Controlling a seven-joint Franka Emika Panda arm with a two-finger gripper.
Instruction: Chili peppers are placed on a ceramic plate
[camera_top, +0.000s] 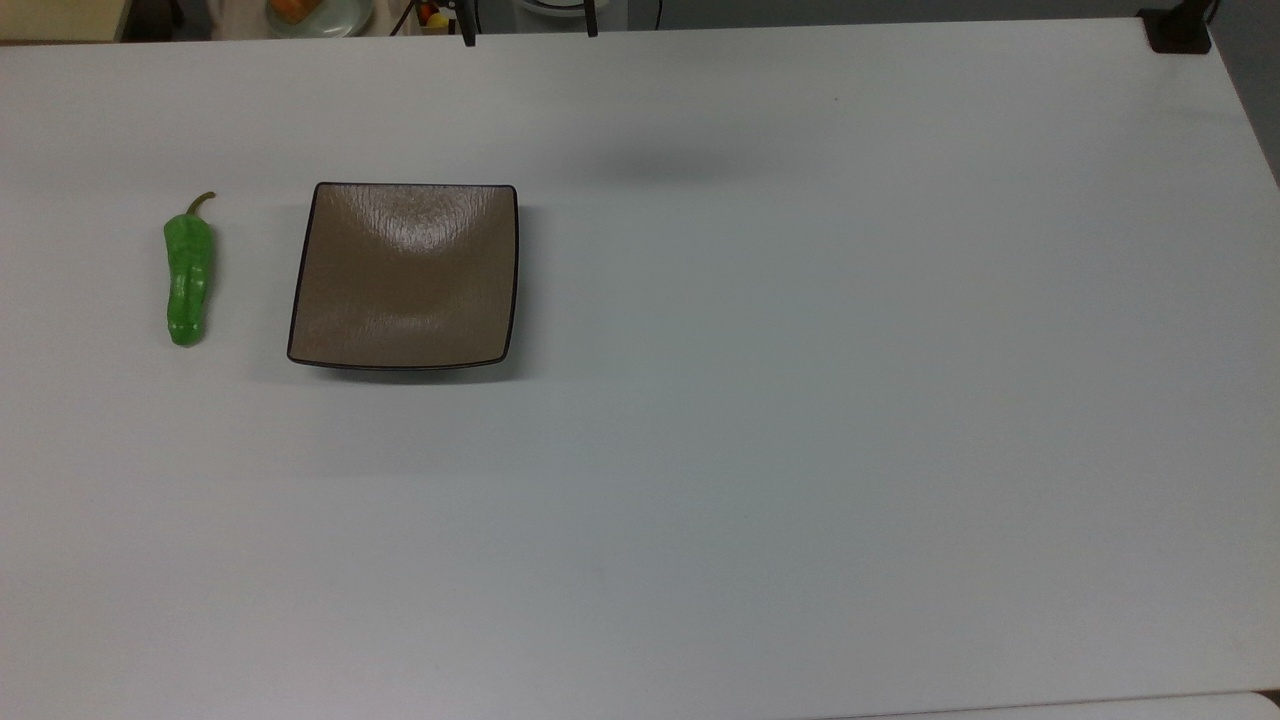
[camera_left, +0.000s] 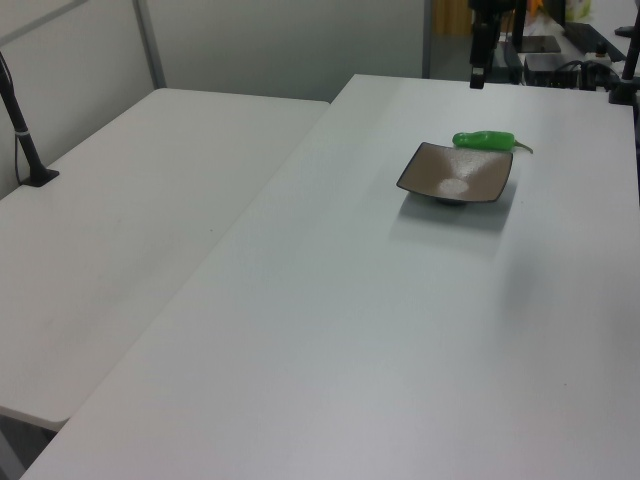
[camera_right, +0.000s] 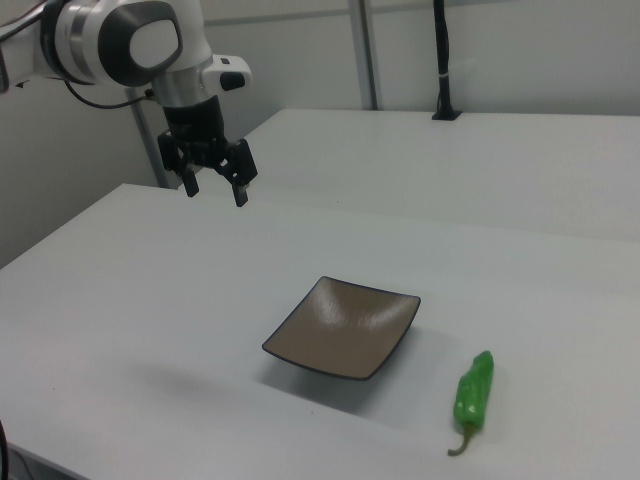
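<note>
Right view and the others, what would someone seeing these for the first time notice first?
Most likely the bright green glossy chili pepper, lying on the bare white table just off the right view's right edge of the square brown glazed ceramic plate, close but apart from it. Next, the white robot arm's black two-finger gripper hanging open above the table at the right view's upper left, well away from both, with nothing in it.
</note>
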